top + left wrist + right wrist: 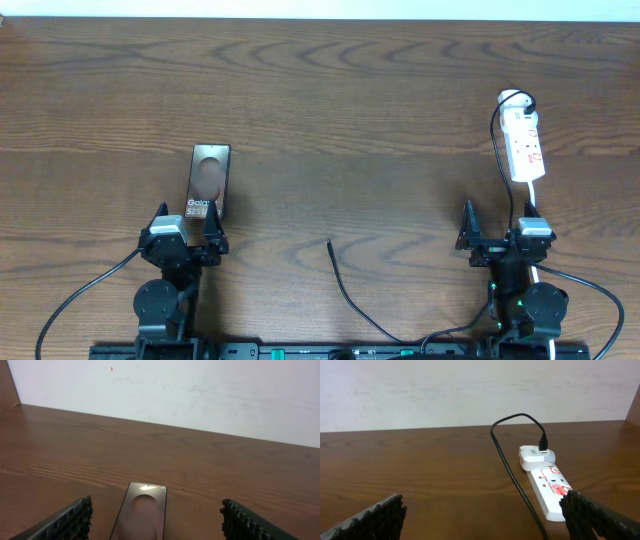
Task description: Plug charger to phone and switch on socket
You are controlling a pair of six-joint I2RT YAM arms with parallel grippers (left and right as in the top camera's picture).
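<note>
We read white lettering on the phone (208,182): "Gala", cut off by a finger, and under it what looks like "S25". It lies flat just ahead of the left gripper (186,216), its near end well below the widely spread fingers (75,517), which hold nothing. The right gripper (497,222) is likewise spread wide and empty. The socket (524,145) lies ahead of it and slightly to its right, with red marks on top whose print is too small for us to read. A white adapter (535,455) sits in its far end, with a black lead looping out. The charger (345,290) has its free tip on the wooden table (350,100) between the two grippers, apart from both. Nothing blocks either gripper's way forward.
</note>
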